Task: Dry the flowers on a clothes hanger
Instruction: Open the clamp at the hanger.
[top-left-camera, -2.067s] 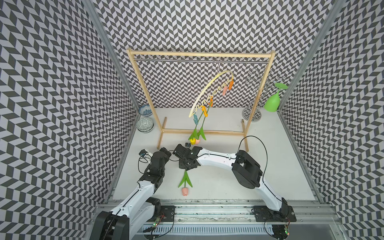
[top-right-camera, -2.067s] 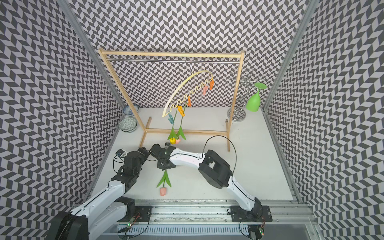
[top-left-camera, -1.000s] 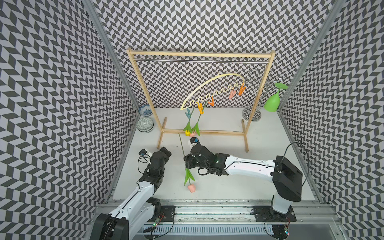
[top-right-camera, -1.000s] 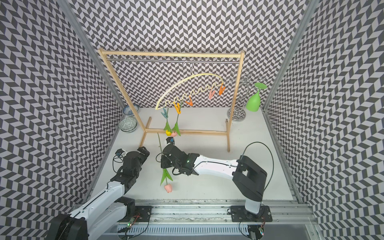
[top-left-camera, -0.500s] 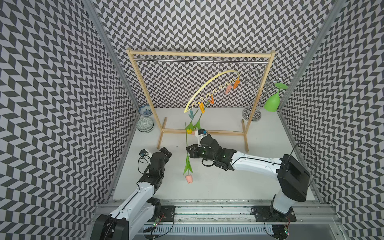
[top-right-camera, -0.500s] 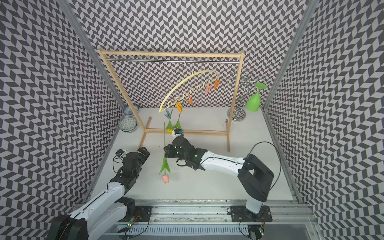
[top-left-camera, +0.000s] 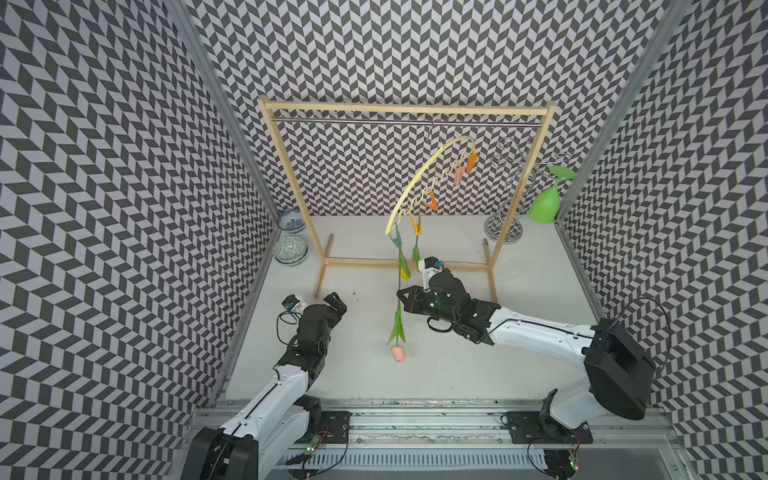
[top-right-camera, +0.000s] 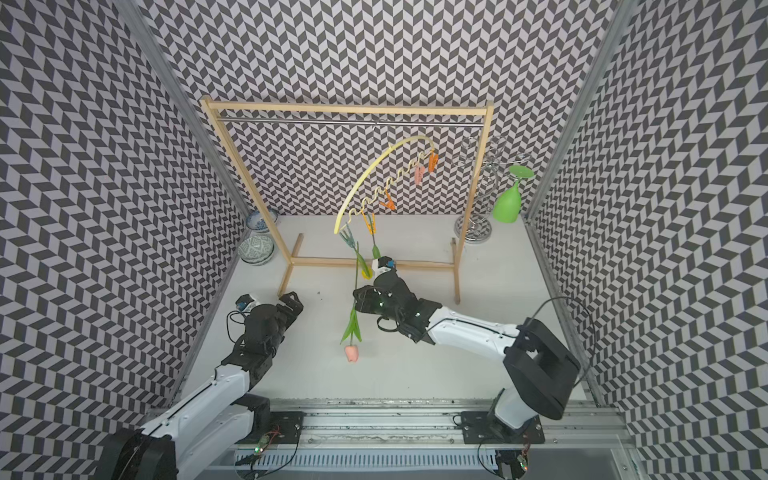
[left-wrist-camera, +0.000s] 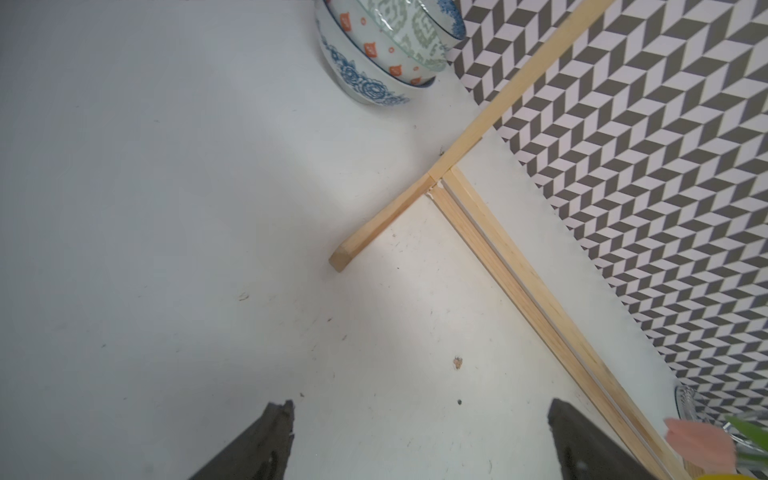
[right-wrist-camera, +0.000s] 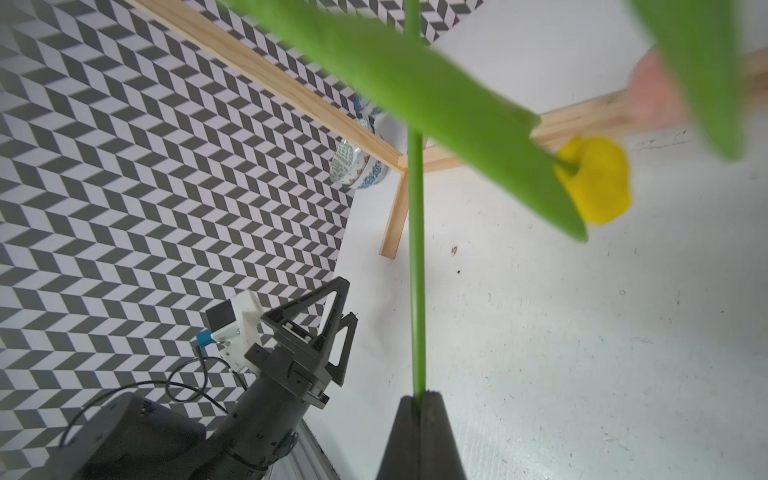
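Observation:
The pale yellow clothes hanger (top-left-camera: 419, 178) (top-right-camera: 365, 176) hangs steeply tilted from the rack's rail, its left end low. From the pegs at that low end hang two of the flowers: a yellow tulip (top-left-camera: 405, 274) (right-wrist-camera: 594, 178) and a pink tulip (top-left-camera: 412, 262) half hidden behind my right wrist. My right gripper (top-left-camera: 401, 295) (top-right-camera: 356, 295) (right-wrist-camera: 419, 399) is shut on the stem of another pink tulip (top-left-camera: 398, 353) (top-right-camera: 351, 353), head down above the table, stem top near those pegs. My left gripper (top-left-camera: 328, 305) (left-wrist-camera: 419, 409) stays low at the left, open and empty.
The wooden rack (top-left-camera: 407, 110) spans the back, and its left foot (left-wrist-camera: 374, 228) lies just ahead of my left gripper. Stacked patterned bowls (top-left-camera: 291, 245) sit in the back left corner. A silver wire stand (top-left-camera: 505, 226) holds an upturned green glass (top-left-camera: 544, 203) at the back right.
My right gripper lifted the pink tulip off the table and moved it right, toward the hanger's low end. The hanger swung and now tilts more steeply. The left arm stayed still.

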